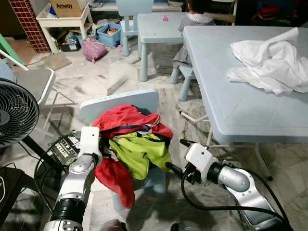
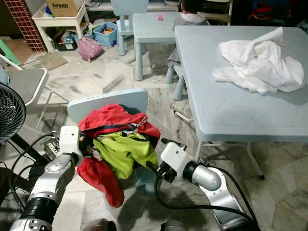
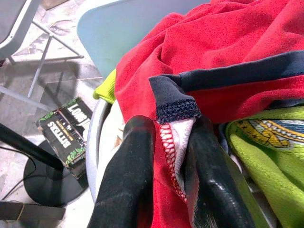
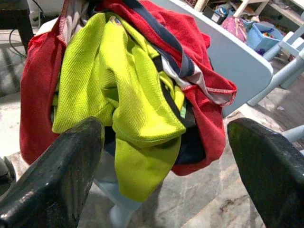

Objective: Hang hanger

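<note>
Left gripper (image 3: 164, 190): arm raised, clenched on red garment (image 3: 228, 57) hem, piled with lime shirt (image 4: 128, 90) on small chair (image 1: 120, 102). Right gripper (image 4: 166, 161): fingers spread, aimed at pile. Hanger: cannot tell. Box (image 1: 68, 7): "Amway"

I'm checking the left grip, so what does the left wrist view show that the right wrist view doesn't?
Left wrist view: the left gripper pinching the red shirt's hem, with a box on the floor by a black stand.

Right wrist view: the right gripper open short of the clothes, with the yellow shirt's full drape and a blue bin behind.

Both: the red and yellow shirts piled on the chair.
</note>
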Robot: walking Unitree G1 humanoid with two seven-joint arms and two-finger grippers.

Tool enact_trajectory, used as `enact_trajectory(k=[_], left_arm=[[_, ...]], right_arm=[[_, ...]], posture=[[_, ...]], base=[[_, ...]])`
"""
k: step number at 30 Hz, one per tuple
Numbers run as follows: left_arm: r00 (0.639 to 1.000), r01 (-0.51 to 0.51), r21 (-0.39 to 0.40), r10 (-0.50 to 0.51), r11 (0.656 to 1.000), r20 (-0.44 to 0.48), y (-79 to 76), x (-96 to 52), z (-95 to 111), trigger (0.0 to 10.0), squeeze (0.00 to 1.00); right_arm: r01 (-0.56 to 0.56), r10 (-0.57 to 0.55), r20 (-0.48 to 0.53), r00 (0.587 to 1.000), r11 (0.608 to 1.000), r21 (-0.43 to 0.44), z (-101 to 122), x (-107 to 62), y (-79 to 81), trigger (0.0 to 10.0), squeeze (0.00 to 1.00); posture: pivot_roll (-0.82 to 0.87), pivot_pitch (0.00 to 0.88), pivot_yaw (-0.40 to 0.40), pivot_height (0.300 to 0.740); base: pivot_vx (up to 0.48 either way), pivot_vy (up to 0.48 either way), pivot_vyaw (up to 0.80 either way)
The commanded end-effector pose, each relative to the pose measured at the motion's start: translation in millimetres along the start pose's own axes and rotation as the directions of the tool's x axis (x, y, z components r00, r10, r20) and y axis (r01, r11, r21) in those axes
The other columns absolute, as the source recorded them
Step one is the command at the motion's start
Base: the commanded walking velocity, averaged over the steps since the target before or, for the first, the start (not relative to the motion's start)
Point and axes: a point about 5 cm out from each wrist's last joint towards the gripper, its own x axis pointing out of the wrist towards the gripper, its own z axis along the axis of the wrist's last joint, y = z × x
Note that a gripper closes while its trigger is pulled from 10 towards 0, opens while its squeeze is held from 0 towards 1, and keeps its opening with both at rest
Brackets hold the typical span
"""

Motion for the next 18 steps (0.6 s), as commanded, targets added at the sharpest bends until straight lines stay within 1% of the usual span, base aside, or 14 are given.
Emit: enact_trajectory(k=[1,4,5,6,7,8,9,10,18], left_arm=[[1.0,-0.014,0.01,0.014,1.0,-0.003,2.4,-0.9,-1,10.0,0.0],[1.0,-0.008,0.011,0.009,1.0,-0.004,1.5,-0.7,-1,10.0,0.0],[1.0,-0.008,0.014,0.008,1.0,-0.006,0.5,-0.6,-1,9.7,0.0],[1.0,0.004,0.015,-0.004,1.0,-0.009,-1.2,0.1,0,10.0,0.0],[1.0,0.006,0.015,-0.006,1.0,-0.009,-1.7,0.3,0,10.0,0.0],[1.0,0.013,0.009,-0.013,1.0,-0.012,-2.9,1.3,0,4.1,0.0],[1.0,0.018,0.005,-0.017,1.0,-0.014,-3.6,2.0,0,4.1,0.0],[0.999,0.028,-0.002,-0.028,1.0,-0.017,-4.8,3.2,0,0.0,0.0],[0.998,0.065,-0.025,-0.066,0.998,-0.021,-9.8,8.1,0,0.0,0.0]], right_arm=[[0.0,-0.001,-0.004,1.0,1.0,-0.009,0,0.8,-1.2,10.0,0.0],[-0.001,0.001,-0.003,1.0,1.0,-0.011,0,1.2,-1.2,10.0,0.0],[-0.001,0.001,-0.002,1.0,1.0,-0.012,0,1.3,-1.2,10.0,0.0],[0.0,0.0,-0.003,1.0,1.0,-0.013,0,1.1,-1.2,10.0,0.0],[0.001,-0.001,-0.003,1.0,1.0,-0.013,-1,1.0,-1.2,10.0,0.0],[0.001,-0.001,-0.003,1.0,1.0,-0.013,-1,1.1,-1.2,10.0,0.0],[0.002,-0.002,-0.003,1.0,1.0,-0.013,-1,1.3,-1.2,10.0,0.0],[0.002,-0.002,-0.003,1.0,1.0,-0.014,-1,1.2,-1.1,10.0,0.0],[0.0,0.0,-0.004,1.0,1.0,-0.022,-1,1.3,-1.2,10.0,0.0]], posture=[[-0.07,0.037,-0.011,0.74],[-0.07,0.037,-0.01,0.74],[-0.08,0.035,-0.007,0.74],[-0.08,0.035,-0.007,0.74],[-0.08,0.035,-0.007,0.74],[-0.08,0.033,-0.005,0.74],[-0.08,0.033,-0.005,0.74],[-0.08,0.033,-0.005,0.74],[-0.08,0.027,-0.005,0.74]], base=[[0.0,0.0,0.0],[0.0,0.0,0.0],[0.0,0.0,0.0],[0.0,0.0,0.0],[0.0,0.0,0.0],[0.0,0.0,0.0],[0.0,0.0,0.0],[0.0,0.0,0.0],[0.0,0.0,0.0]])
